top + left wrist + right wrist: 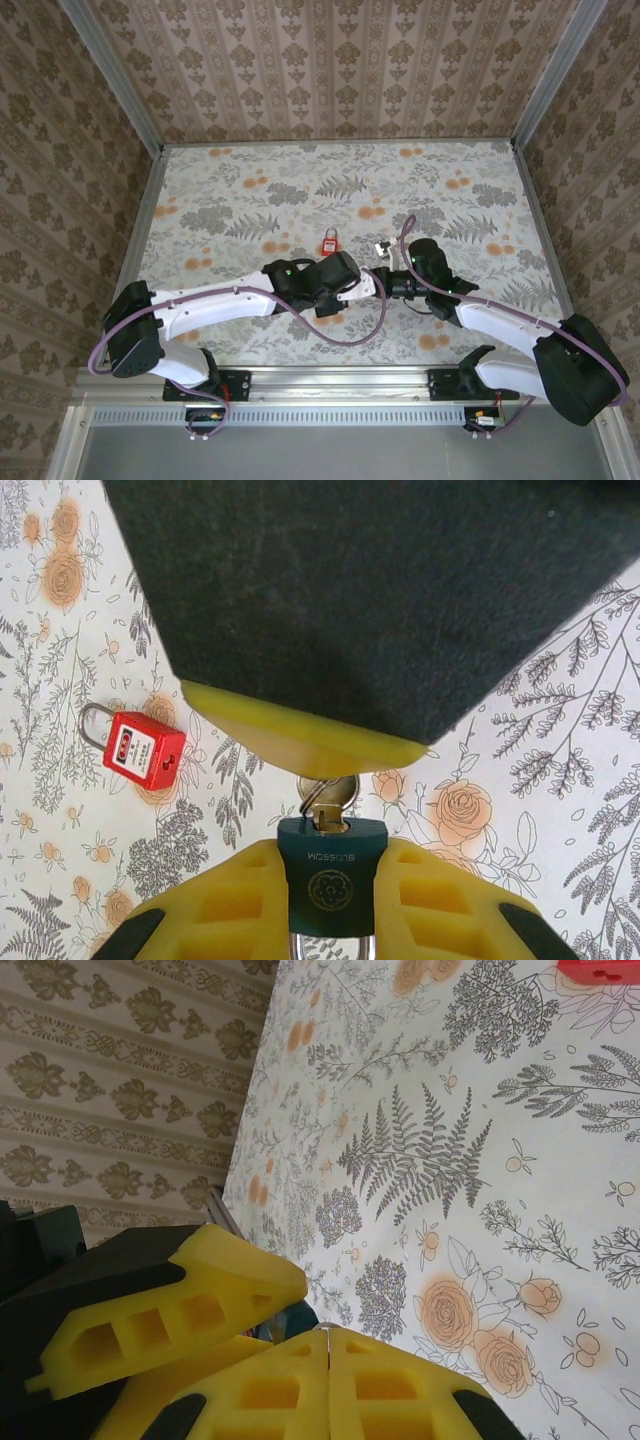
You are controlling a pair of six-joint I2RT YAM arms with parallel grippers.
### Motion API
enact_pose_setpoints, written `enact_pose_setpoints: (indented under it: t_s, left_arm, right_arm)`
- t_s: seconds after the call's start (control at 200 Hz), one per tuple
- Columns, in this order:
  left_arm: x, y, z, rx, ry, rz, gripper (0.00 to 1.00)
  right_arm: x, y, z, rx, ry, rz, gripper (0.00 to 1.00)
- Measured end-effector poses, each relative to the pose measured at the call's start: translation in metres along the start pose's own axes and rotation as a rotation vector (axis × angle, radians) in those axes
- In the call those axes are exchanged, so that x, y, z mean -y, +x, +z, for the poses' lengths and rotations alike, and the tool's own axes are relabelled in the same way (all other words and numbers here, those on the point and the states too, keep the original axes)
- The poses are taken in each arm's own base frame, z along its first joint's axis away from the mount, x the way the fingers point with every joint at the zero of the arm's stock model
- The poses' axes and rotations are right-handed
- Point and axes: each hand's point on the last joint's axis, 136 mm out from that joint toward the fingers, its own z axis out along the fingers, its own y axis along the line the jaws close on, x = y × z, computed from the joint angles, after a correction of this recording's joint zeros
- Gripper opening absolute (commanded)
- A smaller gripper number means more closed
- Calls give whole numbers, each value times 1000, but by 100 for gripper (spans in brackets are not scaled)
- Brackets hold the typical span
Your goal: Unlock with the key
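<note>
A dark teal padlock (pixel 332 880) with a flower emblem sits clamped between the yellow fingers (pixel 230 905) of my left gripper (pixel 332 895), its metal shackle pointing back toward the wrist. The key (pixel 330 798), metal with a ring, is in the padlock's keyway. My right gripper (pixel 328 1345) is shut, with a thin sliver of metal in the seam between its pads. Seen from the left wrist, its yellow pad (pixel 300 735) covers the key's head. From above, both grippers (pixel 380 280) meet tip to tip at mid-table.
A small red padlock (pixel 145 750) with a thin shackle lies flat on the flowered tablecloth (pixel 450 180), just beyond the left gripper (pixel 328 241). Patterned walls enclose the table on three sides. Purple cables loop off both arms.
</note>
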Motion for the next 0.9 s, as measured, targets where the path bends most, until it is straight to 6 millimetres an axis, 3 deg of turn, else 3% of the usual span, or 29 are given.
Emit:
enact_pose_setpoints:
  t_s: [0.58, 0.9]
  left_arm:
    - [3, 8, -3, -24, 12, 10, 17]
    - [1, 4, -4, -7, 5, 17, 17]
  right_arm:
    - [-2, 6, 9, -15, 1, -16, 6]
    - [-6, 3, 5, 2, 11, -12, 14]
